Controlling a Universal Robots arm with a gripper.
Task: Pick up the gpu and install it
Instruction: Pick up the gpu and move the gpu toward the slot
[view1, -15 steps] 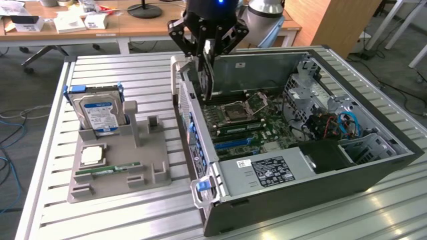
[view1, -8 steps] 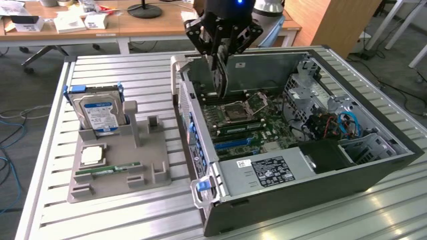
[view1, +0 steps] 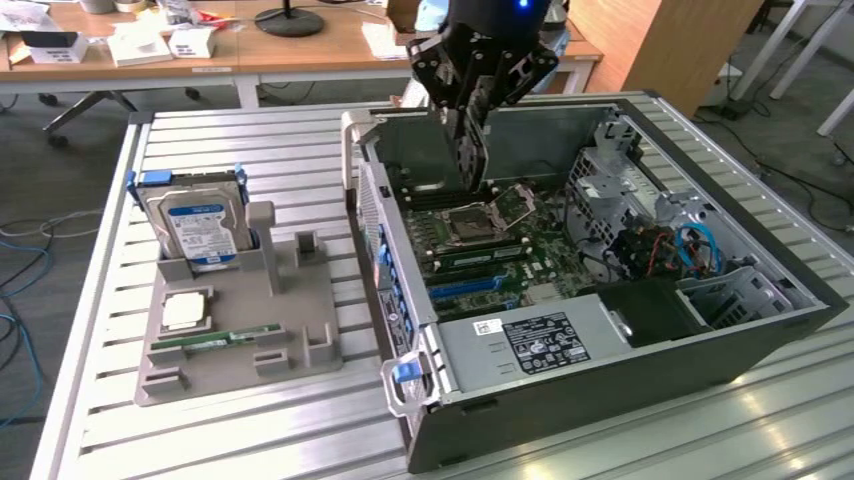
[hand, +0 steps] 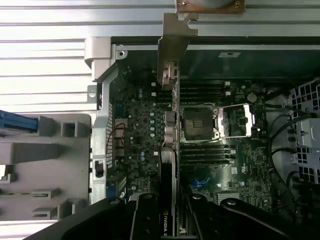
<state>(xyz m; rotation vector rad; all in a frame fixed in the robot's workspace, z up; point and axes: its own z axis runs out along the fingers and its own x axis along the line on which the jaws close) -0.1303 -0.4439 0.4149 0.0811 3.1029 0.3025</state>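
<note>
My gripper (view1: 470, 100) is shut on the gpu (view1: 471, 155), a thin dark card that hangs edge-down over the open computer case (view1: 747, 330). The card's lower edge is well above the motherboard (view1: 501, 255), near the open CPU socket (view1: 478, 218). In the wrist view the gpu (hand: 170, 130) runs edge-on between the two black fingers (hand: 145, 220), with its metal bracket (hand: 172, 45) at the far end near the case's rear wall. The gripper (hand: 170, 212) clamps the card from both sides. The motherboard (hand: 145, 130) lies below it.
On the exterior view's left, a grey holder (view1: 234, 330) carries a hard drive (view1: 198, 225) with a blue-white label, a CPU (view1: 184, 310) and a green RAM stick (view1: 220, 340). The power supply (view1: 527, 340) and drive cage (view1: 727, 290) fill the case's near end. Desks (view1: 267, 50) stand behind the slatted table (view1: 267, 150).
</note>
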